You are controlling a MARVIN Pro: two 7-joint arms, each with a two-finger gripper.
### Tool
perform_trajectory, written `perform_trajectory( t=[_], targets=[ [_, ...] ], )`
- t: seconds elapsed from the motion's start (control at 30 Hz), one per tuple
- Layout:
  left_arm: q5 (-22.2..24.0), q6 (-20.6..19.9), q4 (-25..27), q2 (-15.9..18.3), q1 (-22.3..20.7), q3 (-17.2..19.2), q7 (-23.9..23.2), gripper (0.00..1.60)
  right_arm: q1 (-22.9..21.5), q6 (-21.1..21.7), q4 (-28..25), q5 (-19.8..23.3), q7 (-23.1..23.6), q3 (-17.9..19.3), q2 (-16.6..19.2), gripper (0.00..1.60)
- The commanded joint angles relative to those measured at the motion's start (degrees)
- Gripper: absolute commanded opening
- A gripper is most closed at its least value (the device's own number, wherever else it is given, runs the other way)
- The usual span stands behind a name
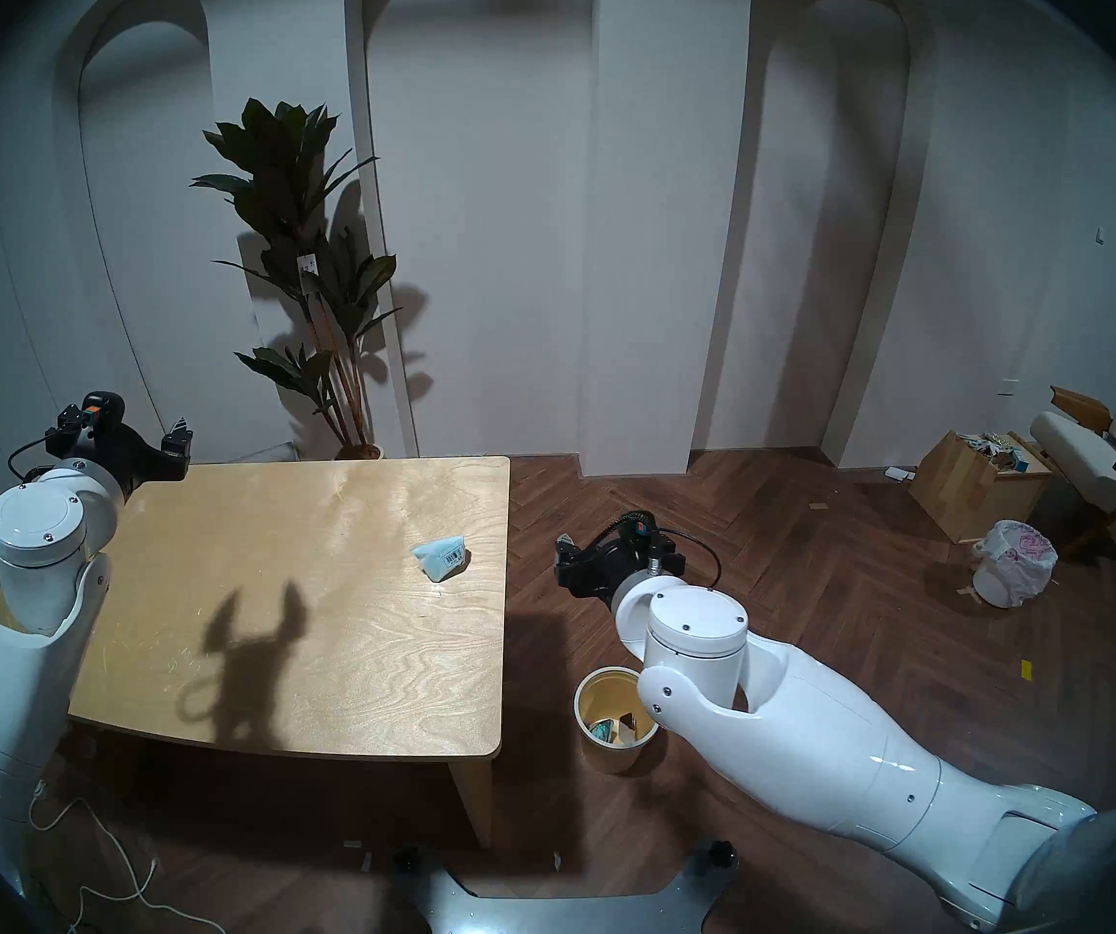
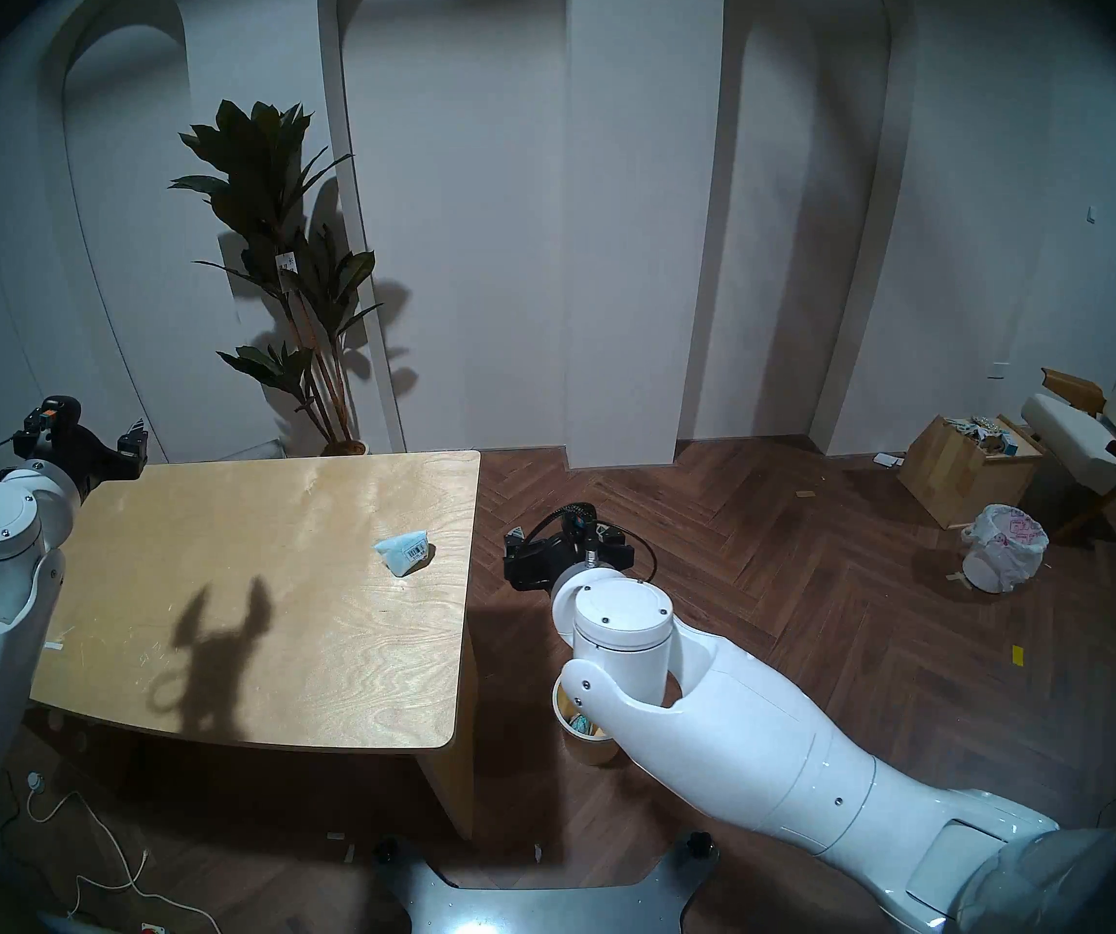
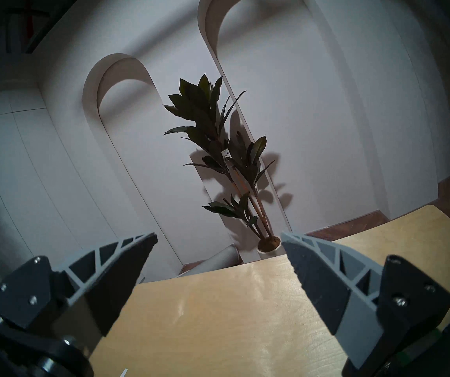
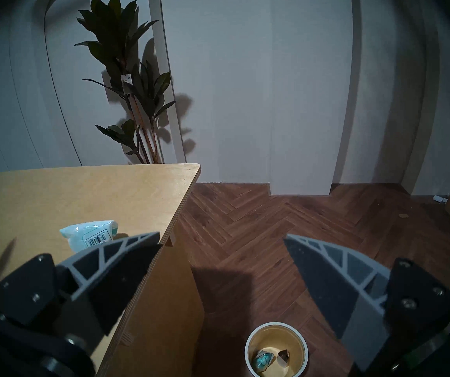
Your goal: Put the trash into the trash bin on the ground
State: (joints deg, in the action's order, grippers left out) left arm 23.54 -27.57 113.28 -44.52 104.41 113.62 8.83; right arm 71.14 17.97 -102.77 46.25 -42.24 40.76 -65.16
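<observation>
A pale blue barcoded packet [image 1: 442, 556] [image 4: 90, 233] lies on the wooden table [image 1: 286, 542], near its right edge. The small round cream trash bin [image 1: 609, 757] [image 4: 275, 338] stands on the floor just right of the table. Inside it lie a teal blister pack [image 4: 263, 360] and a second small scrap [image 4: 283, 356]. My right gripper [image 1: 616, 548] [image 4: 221, 236] hangs open and empty over the floor, beside the table's right edge and a little beyond the bin. My left gripper [image 1: 137, 420] [image 3: 218, 234] is open and empty at the table's far left corner.
A potted plant [image 1: 313, 272] stands behind the table. At the far right are a wooden box [image 1: 973, 488] of clutter, a white bin with a pink-printed bag [image 1: 1013, 562] and a chair [image 1: 1108, 454]. A white cable [image 1: 110, 865] trails on the floor near my base.
</observation>
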Motion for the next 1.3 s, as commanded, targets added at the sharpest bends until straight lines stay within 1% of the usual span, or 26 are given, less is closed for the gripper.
perform_trajectory(
  t=[0.0, 0.03, 0.07, 0.13, 0.17, 0.2, 0.23, 0.27, 0.33, 0.4, 0.43, 0.47, 0.53, 0.57, 0.67, 0.77, 1.07, 1.27],
  targets=[
    [0.17, -1.59, 2.33, 0.30, 0.27, 1.75, 0.35, 1.60, -6.05, -0.69, 2.36, -1.23, -2.83, -2.47, -6.95, 1.60],
    [0.28, -1.85, 2.46, 0.32, 0.34, 1.84, 0.40, 1.60, -6.32, -1.06, 2.07, -0.97, -2.98, -3.22, -6.33, 1.60],
    [0.50, -2.38, 2.72, 0.36, 0.48, 1.99, 0.51, 1.60, -7.28, -1.24, 3.24, -0.71, -3.98, -4.23, -7.64, 1.60],
    [0.76, -2.91, 2.97, 0.41, 0.62, 2.15, 0.64, 1.60, -7.54, -1.34, 4.24, -0.75, -5.19, -4.78, -9.55, 1.60],
    [0.82, -3.04, 3.03, 0.43, 0.65, 2.18, 0.67, 1.60, -7.89, -1.53, 4.08, -0.35, -5.39, -5.50, -9.33, 1.60],
    [1.05, -3.49, 3.23, 0.49, 0.76, 2.30, 0.79, 1.60, -7.88, -1.53, 5.18, -0.69, -6.71, -5.74, -11.40, 1.60],
    [1.05, -3.49, 3.23, 0.49, 0.76, 2.30, 0.79, 1.60, -7.88, -1.53, 5.18, -0.69, -6.71, -5.74, -11.40, 1.60],
    [1.11, -3.62, 3.29, 0.50, 0.78, 2.33, 0.82, 1.60, -8.29, -1.83, 4.95, -0.28, -6.95, -6.57, -11.02, 1.60],
    [1.31, -3.97, 3.43, 0.56, 0.85, 2.41, 0.94, 1.60, -8.26, -1.85, 5.45, -0.14, -8.14, -7.06, -12.64, 1.60],
    [1.45, -4.21, 3.52, 0.59, 0.88, 2.45, 1.01, 1.60, -8.46, -2.20, 5.73, 0.24, -8.95, -7.88, -13.39, 1.60],
    [1.52, -4.37, 3.58, 0.61, 0.89, 2.48, 1.06, 1.60, -8.21, -2.10, 6.23, 0.21, -9.71, -7.75, -14.59, 1.60],
    [1.59, -4.51, 3.63, 0.63, 0.90, 2.50, 1.11, 1.60, -8.61, -2.30, 6.17, 0.68, -10.31, -8.68, -14.56, 1.60],
    [1.66, -4.73, 3.71, 0.65, 0.90, 2.52, 1.18, 1.60, -8.39, -2.33, 6.81, 1.26, -11.65, -8.83, -16.07, 1.60],
    [1.67, -4.78, 3.73, 0.65, 0.90, 2.53, 1.20, 1.60, -8.55, -2.50, 6.95, 1.33, -11.87, -9.26, -16.18, 1.60],
    [1.69, -5.03, 3.85, 0.64, 0.92, 2.57, 1.26, 1.60, -8.82, -2.90, 8.62, 1.84, -13.58, -10.02, -18.00, 1.60],
    [1.68, -5.14, 3.91, 0.63, 0.94, 2.60, 1.27, 1.60, -8.91, -3.07, 10.13, 1.95, -14.61, -9.95, -19.57, 1.60],
    [1.62, -5.16, 3.94, 0.60, 0.94, 2.59, 1.31, 1.60, -11.43, -4.23, 15.53, 2.64, -14.29, -10.50, -23.39, 1.60],
    [1.62, -5.16, 3.94, 0.59, 0.93, 2.58, 1.34, 1.60, -12.94, -4.81, 19.59, 2.89, -14.04, -11.22, -26.82, 1.60]
  ],
)
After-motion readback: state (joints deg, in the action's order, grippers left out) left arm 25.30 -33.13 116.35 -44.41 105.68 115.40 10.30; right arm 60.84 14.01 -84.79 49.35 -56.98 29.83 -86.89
